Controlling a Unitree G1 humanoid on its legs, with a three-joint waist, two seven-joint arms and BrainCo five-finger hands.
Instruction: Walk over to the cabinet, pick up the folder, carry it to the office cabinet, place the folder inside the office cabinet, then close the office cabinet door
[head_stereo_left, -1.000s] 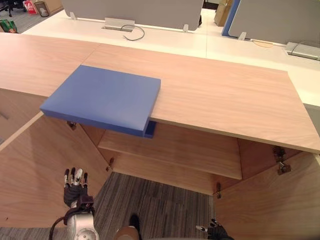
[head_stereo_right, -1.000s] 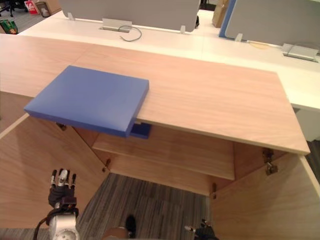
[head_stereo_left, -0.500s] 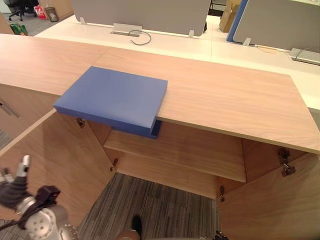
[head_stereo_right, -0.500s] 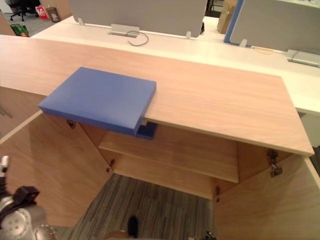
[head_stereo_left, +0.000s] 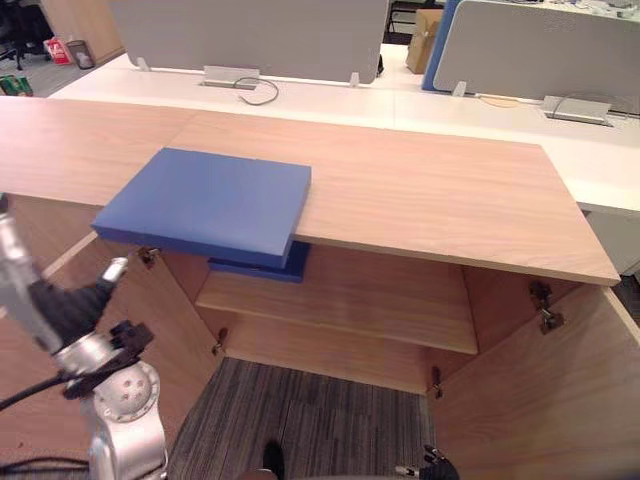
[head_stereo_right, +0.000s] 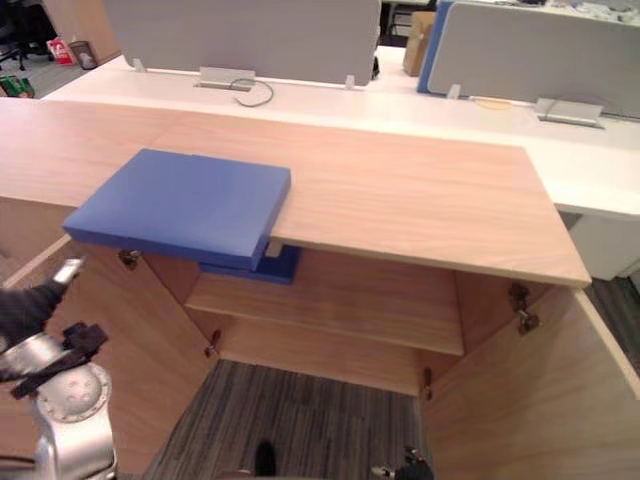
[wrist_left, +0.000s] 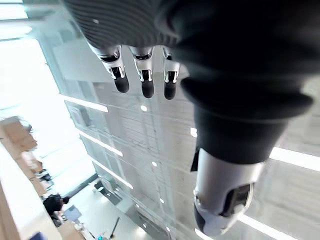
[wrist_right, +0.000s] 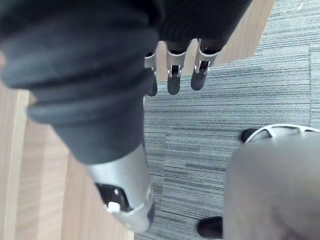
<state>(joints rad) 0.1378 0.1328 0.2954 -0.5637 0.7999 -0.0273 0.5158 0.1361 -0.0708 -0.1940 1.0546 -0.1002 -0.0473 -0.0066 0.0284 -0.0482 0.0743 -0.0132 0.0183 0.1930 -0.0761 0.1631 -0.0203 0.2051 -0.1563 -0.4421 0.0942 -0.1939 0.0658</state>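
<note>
Left hand (head_stereo_left: 58, 305) is at the left edge of the head views, in front of the open left door (head_stereo_left: 150, 320); in its wrist view the fingers (wrist_left: 144, 75) are straight and slightly spread, the thumb (wrist_left: 220, 200) apart from them, nothing held or touched, ceiling lights past them. Right hand (wrist_right: 195, 20) shows at the bottom edge of the head views, right of centre; its fingers (wrist_right: 173, 80) hang relaxed and nearly straight over the grey carpet (wrist_right: 280, 90), empty, touching nothing.

The folder (head_stereo_left: 205, 205) is a thick, plain blue slab lying flat on the cabinet top (head_stereo_left: 430, 190), left of centre, its near corner jutting past the front edge; well apart from both hands. A darker blue slab (head_stereo_left: 258, 268) sits just under that overhang, above the shelf (head_stereo_left: 340, 300); whether it belongs to the folder I cannot tell. The right door (head_stereo_left: 540, 400) is open too; a white desk (head_stereo_left: 330, 100) with grey screens runs along the top of the frame.

Against half a second ago: the whole picture has shifted; the left hand has risen from the lower-left corner; the folder lies on the top as before; the right hand stays low.
</note>
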